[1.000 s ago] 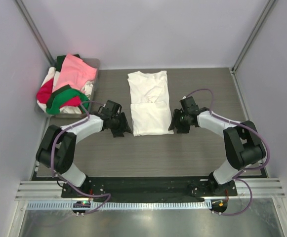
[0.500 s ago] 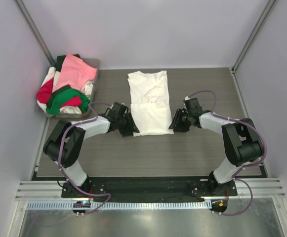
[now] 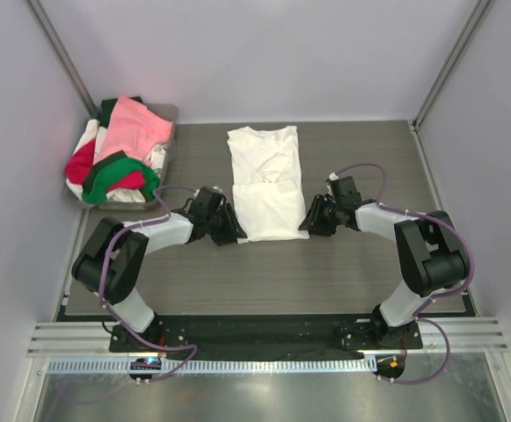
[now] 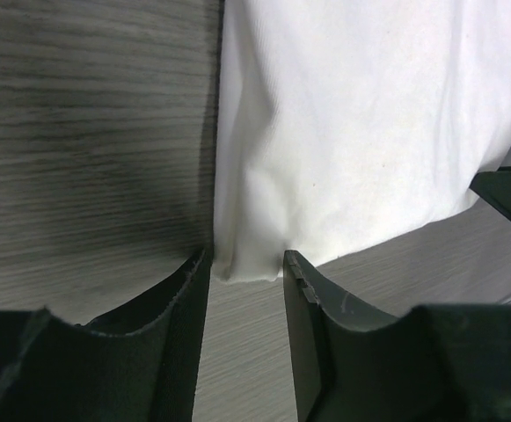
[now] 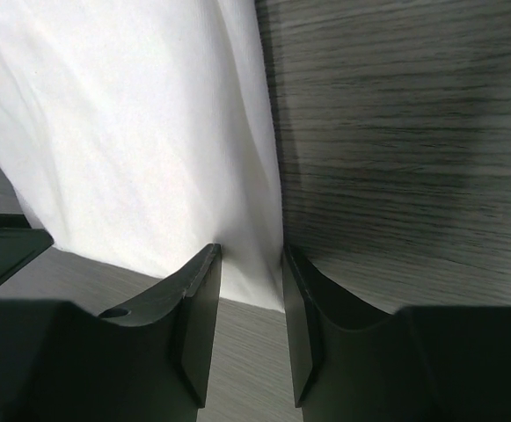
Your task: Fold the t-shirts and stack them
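From above, the two near corners of the white t-shirt point(image 3: 264, 180) are covered by the grippers. Most of the grey tray point(image 3: 172, 114) is hidden under a pile of t-shirts point(image 3: 119, 154). Pink, red, green and white cloth is seen in the pile, but the pieces are tangled and cannot be counted. One white t-shirt is laid out in the middle of the table point(image 3: 361, 264), folded narrow lengthwise. The jaws of the left gripper point(image 4: 244, 264) are set narrow around its near left corner, and those of the right gripper point(image 5: 251, 259) around its near right corner. The cloth seems to be touched on both sides, yet a firm pinch cannot be told.
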Tool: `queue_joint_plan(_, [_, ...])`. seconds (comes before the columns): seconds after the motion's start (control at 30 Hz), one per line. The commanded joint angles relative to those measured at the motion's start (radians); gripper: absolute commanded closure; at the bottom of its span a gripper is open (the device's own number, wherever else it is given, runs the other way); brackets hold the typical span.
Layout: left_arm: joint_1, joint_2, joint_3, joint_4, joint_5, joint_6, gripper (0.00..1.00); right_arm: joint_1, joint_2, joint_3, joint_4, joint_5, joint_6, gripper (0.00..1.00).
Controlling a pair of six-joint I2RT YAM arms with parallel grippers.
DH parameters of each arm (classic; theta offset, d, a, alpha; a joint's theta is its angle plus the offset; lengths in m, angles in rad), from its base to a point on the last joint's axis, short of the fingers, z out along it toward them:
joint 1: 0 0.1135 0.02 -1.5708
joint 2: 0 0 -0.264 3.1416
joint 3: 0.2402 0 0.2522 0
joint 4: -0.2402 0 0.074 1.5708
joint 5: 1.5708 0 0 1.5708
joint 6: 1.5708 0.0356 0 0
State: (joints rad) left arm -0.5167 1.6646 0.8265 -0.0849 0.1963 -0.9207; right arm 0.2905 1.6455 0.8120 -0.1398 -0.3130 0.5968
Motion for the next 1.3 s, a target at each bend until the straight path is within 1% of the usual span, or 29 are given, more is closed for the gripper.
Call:
queue_joint_plan(0.0, [-0.005, -0.049, -0.047, -0.073, -0.055, 0.017, 0.59, 0.001, 0.0, -0.039, -0.032, 0.012, 0.001, 0.59])
queue_joint_plan(0.13, [-0.011, -0.074, -0.073, -0.073, -0.061, 0.016, 0.61, 0.001, -0.004, -0.048, -0.03, 0.012, 0.008, 0.59])
queue_joint_plan(0.23, [-0.02, -0.054, -0.075, -0.059, -0.058, 0.016, 0.65, 0.001, -0.006, -0.057, -0.027, 0.012, 0.012, 0.59])
queue_joint_plan(0.4, [-0.026, -0.02, -0.066, -0.035, -0.058, 0.011, 0.67, 0.001, -0.027, -0.077, -0.033, 0.02, 0.012, 0.59])
queue_joint_plan(0.5, [-0.026, -0.014, -0.064, -0.029, -0.06, 0.013, 0.7, -0.001, -0.045, -0.091, -0.043, 0.029, 0.011, 0.59])
queue_joint_plan(0.6, [-0.026, -0.016, -0.07, -0.021, -0.066, 0.016, 0.77, -0.001, -0.053, -0.103, -0.044, 0.029, 0.012, 0.59])
queue_joint_plan(0.7, [-0.028, -0.013, -0.075, -0.019, -0.072, 0.017, 0.81, 0.001, -0.05, -0.112, -0.04, 0.029, 0.011, 0.6])
queue_joint_plan(0.83, [-0.026, -0.006, -0.072, -0.012, -0.069, 0.017, 0.83, 0.001, -0.041, -0.119, -0.018, 0.014, 0.02, 0.66])
queue_joint_plan(0.93, [-0.026, -0.005, -0.07, -0.009, -0.069, 0.019, 0.89, 0.001, -0.032, -0.12, -0.007, 0.008, 0.026, 0.8])
queue_joint_plan(0.97, [-0.026, -0.006, -0.069, -0.012, -0.067, 0.02, 0.9, 0.002, -0.024, -0.117, -0.007, 0.005, 0.026, 0.9])
queue_joint_plan(1.0, [-0.026, -0.012, -0.055, -0.019, -0.073, 0.026, 0.92, 0.001, -0.024, -0.113, -0.009, 0.003, 0.027, 0.97])
queue_joint_plan(1.03, [-0.026, -0.022, -0.044, -0.063, -0.083, 0.029, 0.93, 0.001, -0.027, -0.112, -0.011, 0.003, 0.028, 0.99])
queue_joint_plan(1.13, [-0.026, -0.078, -0.004, -0.156, -0.136, 0.065, 0.96, -0.001, -0.07, -0.099, -0.044, 0.026, 0.02, 0.99])
queue_joint_plan(1.27, [-0.026, -0.16, 0.006, -0.216, -0.173, 0.083, 0.98, 0.001, -0.127, -0.082, -0.09, 0.034, 0.014, 0.99])
